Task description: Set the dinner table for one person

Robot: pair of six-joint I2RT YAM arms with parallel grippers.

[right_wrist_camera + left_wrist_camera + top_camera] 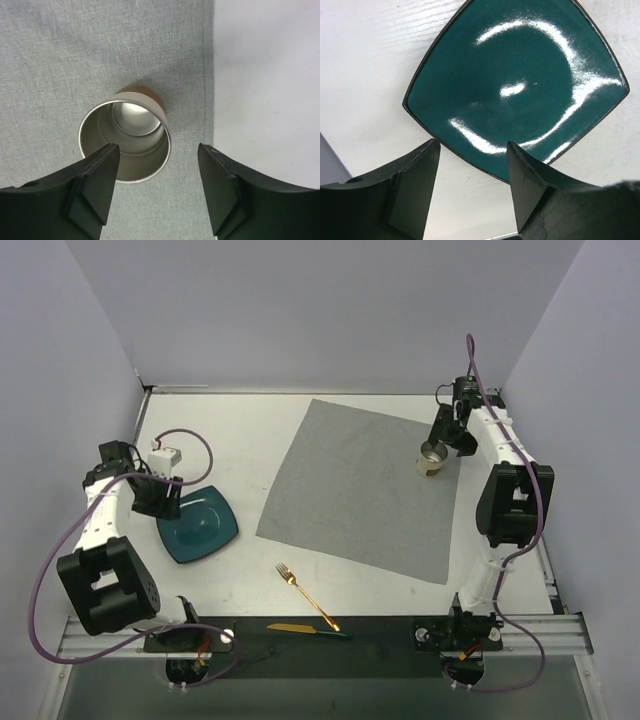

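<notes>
A teal square plate (pixel 200 523) lies on the white dinner table (pixel 240 430) at the left; it also shows in the left wrist view (pixel 520 85). My left gripper (pixel 158 502) is open above the plate's back-left corner. A steel cup (pixel 432 458) stands upright on the grey placemat (pixel 360 485) near its right edge; it also shows in the right wrist view (pixel 125 141). My right gripper (pixel 452 436) is open just above and beside the cup, empty. A gold fork (pixel 306 597) and a gold knife (pixel 305 629) lie near the front edge.
The black strip (pixel 330 635) runs along the table's near edge, with the arm bases on it. Purple cables loop beside both arms. Grey walls close in the left, back and right sides.
</notes>
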